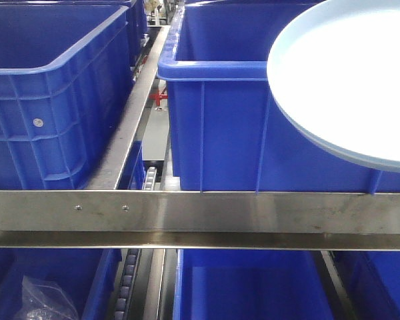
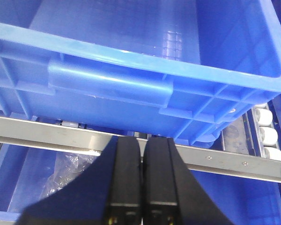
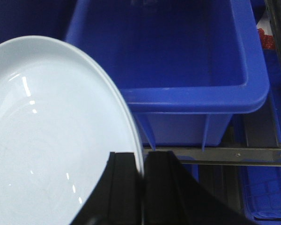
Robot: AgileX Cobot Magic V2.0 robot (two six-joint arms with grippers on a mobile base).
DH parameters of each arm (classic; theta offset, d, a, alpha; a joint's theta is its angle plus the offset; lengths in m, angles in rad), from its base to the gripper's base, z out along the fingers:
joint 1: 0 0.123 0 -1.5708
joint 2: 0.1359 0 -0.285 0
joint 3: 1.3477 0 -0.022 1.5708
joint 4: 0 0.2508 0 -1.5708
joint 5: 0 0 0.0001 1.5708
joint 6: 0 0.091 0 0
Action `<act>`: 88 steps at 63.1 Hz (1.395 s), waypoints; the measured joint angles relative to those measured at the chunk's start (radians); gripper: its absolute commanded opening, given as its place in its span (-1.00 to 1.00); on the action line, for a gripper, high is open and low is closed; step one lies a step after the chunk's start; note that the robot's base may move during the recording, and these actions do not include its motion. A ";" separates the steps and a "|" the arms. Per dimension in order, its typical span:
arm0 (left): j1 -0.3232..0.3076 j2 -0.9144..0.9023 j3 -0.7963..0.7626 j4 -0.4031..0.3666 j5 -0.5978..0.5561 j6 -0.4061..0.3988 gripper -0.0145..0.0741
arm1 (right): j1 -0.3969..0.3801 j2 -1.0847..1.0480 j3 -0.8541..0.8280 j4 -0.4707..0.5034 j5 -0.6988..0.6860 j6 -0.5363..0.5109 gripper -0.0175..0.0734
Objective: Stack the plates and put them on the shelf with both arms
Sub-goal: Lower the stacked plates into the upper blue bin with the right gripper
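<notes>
**Spotter:** Two blue bins sit on the upper level in your front view: the left bin [image 1: 53, 100], then the right bin [image 1: 253, 127], with a steel rail [image 1: 200, 220] running across below them. Start at your left.

**Operator:** What is my left gripper doing?

**Spotter:** Your left gripper [image 2: 141, 154] has its two black fingers pressed together with nothing between them. It hangs in front of the rail, below the near wall of a blue crate [image 2: 131, 89]. Under the rail you can see some crinkled clear plastic [image 2: 68, 173] in a lower bin.

**Operator:** And the plates?

**Spotter:** You have them on your right. The plates [image 3: 51, 140] look very pale blue-white and glossy, with small light glints on the face and a low upturned rim. At the rim you can make out a doubled edge, two plates lying one on the other. Your right gripper [image 3: 143, 164] is clamped on that rim, one finger on each side.

**Operator:** Where are they relative to the bin?

**Spotter:** In the front view, the plates [image 1: 347, 80] are held tilted, in front of and overlapping the right bin's near rim.
</notes>
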 measured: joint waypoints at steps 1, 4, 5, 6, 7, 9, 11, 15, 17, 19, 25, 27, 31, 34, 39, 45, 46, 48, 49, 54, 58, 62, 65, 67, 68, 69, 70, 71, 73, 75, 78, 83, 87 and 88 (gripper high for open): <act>0.000 0.000 0.000 0.000 0.000 0.000 -0.47 | 0.000 0.000 0.000 0.000 0.000 0.000 -0.49; 0.000 0.000 0.000 0.000 0.000 0.000 -0.47 | 0.000 0.000 0.000 0.000 0.000 0.000 -0.49; 0.000 0.000 0.000 0.000 0.000 0.000 -0.47 | 0.000 0.000 0.000 0.000 0.000 0.000 -0.49; 0.000 0.000 0.000 0.000 0.000 0.000 -0.47 | 0.000 0.000 0.000 0.000 0.000 0.000 -0.49; 0.000 0.000 0.000 0.000 0.000 0.000 -0.47 | 0.000 0.000 0.000 0.000 0.000 0.000 -0.49; 0.000 0.000 0.000 0.000 0.000 0.000 -0.47 | 0.000 0.000 0.000 0.000 0.000 0.000 -0.49; 0.000 0.000 0.000 0.000 0.000 0.000 -0.47 | 0.000 0.000 0.000 0.000 0.000 0.000 -0.49; 0.000 0.000 0.000 0.000 0.000 0.000 -0.47 | 0.000 0.000 0.000 0.000 0.000 0.000 -0.49; 0.000 0.000 0.000 0.000 0.000 0.000 -0.47 | 0.000 0.000 0.000 0.000 0.000 0.000 -0.49; 0.000 0.000 0.000 0.000 0.000 0.000 -0.47 | 0.000 0.000 0.000 0.000 0.000 0.000 -0.49; 0.000 0.000 0.000 0.000 0.000 0.000 -0.47 | 0.000 0.000 0.000 0.000 0.000 0.000 -0.49; 0.000 0.000 0.000 0.000 0.000 0.000 -0.47 | 0.000 0.000 0.000 0.000 -0.002 0.000 -0.49; 0.000 0.000 0.000 0.000 0.000 0.000 -0.47 | 0.000 0.000 0.000 0.000 -0.006 0.000 -0.49; 0.000 0.000 0.000 0.000 0.000 0.000 -0.47 | 0.000 0.000 0.000 0.000 -0.013 0.000 -0.49; 0.000 0.000 0.000 0.000 0.000 0.000 -0.47 | 0.000 0.000 0.000 0.000 -0.028 0.000 -0.49; 0.000 0.000 0.000 0.000 0.000 0.000 -0.47 | 0.000 0.000 0.000 0.000 -0.055 0.000 -0.49; 0.000 0.000 0.000 0.000 0.000 0.000 -0.47 | 0.000 0.000 0.000 0.000 -0.059 0.000 -0.49; 0.000 0.000 0.000 0.000 0.000 0.000 -0.47 | 0.000 0.000 -0.002 0.000 -0.063 0.000 -0.49; 0.000 0.000 0.000 0.000 0.000 0.000 -0.47 | 0.000 0.000 -0.005 0.000 -0.066 0.000 -0.49; 0.000 0.000 0.000 0.000 0.000 0.000 -0.47 | 0.000 0.014 -0.031 0.000 -0.068 0.000 -0.49; 0.000 0.000 0.000 0.000 0.000 0.000 -0.47 | 0.000 0.041 -0.071 0.000 -0.072 0.000 -0.49; 0.000 0.000 0.000 0.000 0.000 0.000 -0.47 | 0.000 0.085 -0.123 0.000 -0.080 0.000 -0.49; 0.000 0.000 0.000 0.000 0.000 0.000 -0.47 | 0.000 0.122 -0.163 0.000 -0.086 0.000 -0.49; 0.000 0.000 0.000 0.000 0.000 0.000 -0.47 | 0.000 0.149 -0.197 0.000 -0.091 0.000 -0.49; 0.000 0.000 0.000 0.000 0.000 0.000 -0.47 | 0.000 0.171 -0.211 0.000 -0.094 0.000 -0.49; 0.000 0.000 0.000 0.000 0.000 0.000 -0.47 | 0.000 0.187 -0.225 0.000 -0.099 0.000 -0.49; 0.000 0.000 0.000 0.000 0.000 0.000 -0.47 | 0.000 0.202 -0.238 0.000 -0.103 0.000 -0.49; 0.000 0.000 0.000 0.000 0.000 0.000 -0.47 | 0.000 0.219 -0.252 0.000 -0.107 0.000 -0.49; 0.000 0.000 0.000 0.000 0.000 0.000 -0.47 | 0.000 0.252 -0.280 0.000 -0.115 0.000 -0.49; 0.000 0.000 0.000 0.000 0.000 0.000 -0.47 | 0.000 0.295 -0.314 0.000 -0.120 0.000 -0.49; 0.000 0.000 0.000 0.000 0.000 0.000 -0.47 | 0.000 0.346 -0.356 0.000 -0.124 0.000 -0.49; 0.000 0.000 0.000 0.000 0.000 0.000 -0.47 | 0.000 0.444 -0.433 0.000 -0.131 0.000 -0.49; 0.000 0.000 0.000 0.000 0.000 0.000 -0.47 | 0.000 0.517 -0.486 0.000 -0.135 0.000 -0.48; 0.000 0.000 0.000 0.000 0.000 0.000 -0.47 | 0.000 0.535 -0.505 0.000 -0.135 0.000 -0.48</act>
